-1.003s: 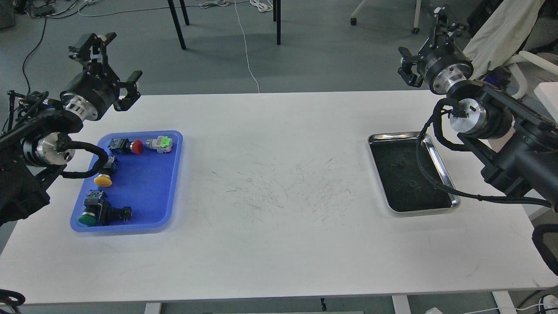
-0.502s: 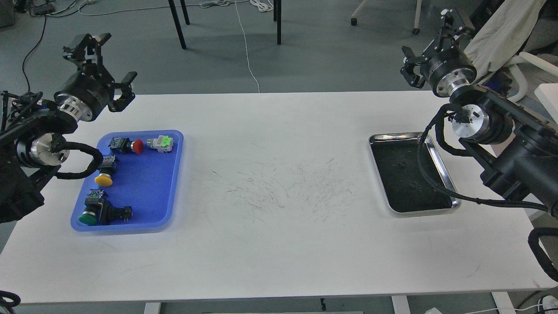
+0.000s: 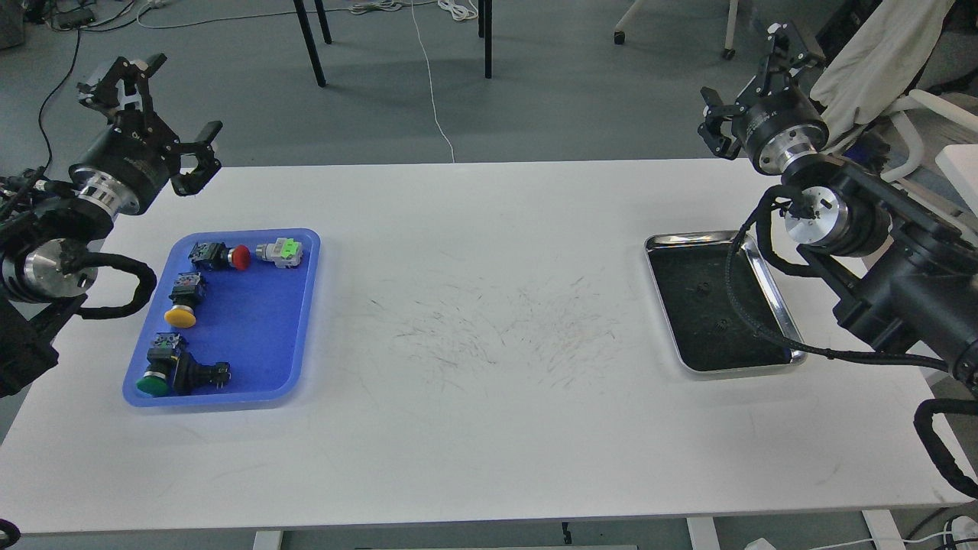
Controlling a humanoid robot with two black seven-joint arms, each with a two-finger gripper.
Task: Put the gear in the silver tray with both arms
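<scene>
Silver tray was seen at 3 o'clock on table — empty. Left gripper and right gripper were held raised, fingers apart, nothing grasped. Push-button parts lay in blue tray at 9 o'clock — one should be approached from above, gripped squarely.

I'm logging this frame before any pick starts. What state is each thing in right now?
left gripper: open, empty, raised at the table's left end.
right gripper: open, empty, raised at the right end.
silver tray: flat on the table, holds no part.
blue tray: flat on the table, holds push-button parts.
red button: lying on its side.
yellow button: lying in the tray.
green button: lying in the tray.
</scene>
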